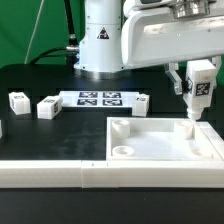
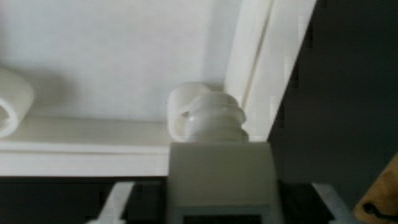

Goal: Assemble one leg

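One leg point(image 1: 196, 108) clamped upright in the gripper point(image 1: 199, 80), tip over the near corner socket of the tray point(image 1: 165, 152) (exterior view's right), likely for dropping straight in.

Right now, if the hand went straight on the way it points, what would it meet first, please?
The leg in the hand would meet the corner socket of the white tray-like piece; contact depth is unclear.

This looks like a robot lab. A big white robot arm point(image 1: 96, 55) stands on a black table point(image 1: 30, 78), with a green cloth point(image 1: 20, 30) behind. A marker board point(image 1: 100, 98) with black squares lies there.
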Action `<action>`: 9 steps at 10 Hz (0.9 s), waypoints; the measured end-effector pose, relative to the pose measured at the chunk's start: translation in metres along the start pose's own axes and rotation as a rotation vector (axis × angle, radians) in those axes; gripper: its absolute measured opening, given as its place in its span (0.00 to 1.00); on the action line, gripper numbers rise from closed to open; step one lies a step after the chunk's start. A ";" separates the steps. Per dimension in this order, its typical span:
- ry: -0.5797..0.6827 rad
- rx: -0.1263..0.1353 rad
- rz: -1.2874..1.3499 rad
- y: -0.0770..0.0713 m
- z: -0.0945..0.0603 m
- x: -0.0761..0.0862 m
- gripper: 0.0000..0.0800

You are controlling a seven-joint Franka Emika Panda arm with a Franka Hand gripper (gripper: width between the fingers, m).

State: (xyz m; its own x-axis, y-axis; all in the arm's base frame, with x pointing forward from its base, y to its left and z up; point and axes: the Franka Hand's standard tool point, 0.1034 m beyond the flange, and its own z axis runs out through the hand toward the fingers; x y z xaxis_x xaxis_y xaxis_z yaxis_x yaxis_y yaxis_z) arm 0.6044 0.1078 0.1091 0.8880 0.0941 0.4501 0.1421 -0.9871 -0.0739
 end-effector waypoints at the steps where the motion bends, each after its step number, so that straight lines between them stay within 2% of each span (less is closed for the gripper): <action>1: 0.016 -0.003 -0.009 0.001 0.005 0.000 0.36; 4: 0.006 0.004 -0.006 0.001 0.014 0.013 0.36; 8: -0.003 0.002 0.002 0.002 0.038 -0.003 0.36; 9: -0.001 0.002 0.001 0.001 0.040 -0.004 0.36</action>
State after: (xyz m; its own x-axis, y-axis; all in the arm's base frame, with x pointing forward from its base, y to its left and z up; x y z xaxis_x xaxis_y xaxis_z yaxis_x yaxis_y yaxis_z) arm 0.6184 0.1112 0.0711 0.8884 0.0933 0.4495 0.1422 -0.9869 -0.0763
